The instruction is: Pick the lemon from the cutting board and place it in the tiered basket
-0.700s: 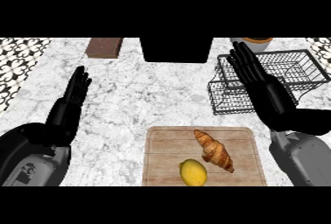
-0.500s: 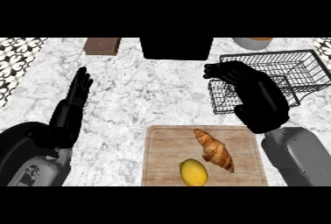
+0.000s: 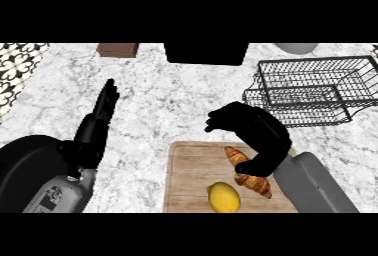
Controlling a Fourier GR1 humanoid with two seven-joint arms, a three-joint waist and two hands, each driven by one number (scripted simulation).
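Observation:
A yellow lemon [image 3: 223,197] lies near the front edge of the wooden cutting board [image 3: 188,175]. Beside it on the right lies a brown croissant [image 3: 249,177], partly covered by my right thumb. My right hand [image 3: 249,124] hovers over the board's far edge with its fingers curled downward and holds nothing; it is above and to the right of the lemon. The black wire tiered basket [image 3: 310,90] stands at the back right of the counter. My left hand [image 3: 102,107] rests open at the left, fingers straight and pointing away.
A dark box-like object [image 3: 206,53] stands at the back centre, with a brown block [image 3: 118,49] to its left and a grey bowl [image 3: 297,47] at the back right. Patterned tiling [image 3: 16,70] borders the marble counter on the left.
My right hand has moved left and toward me, from in front of the basket to above the board's far edge, and its fingers have curled. The left hand has moved a little to the right.

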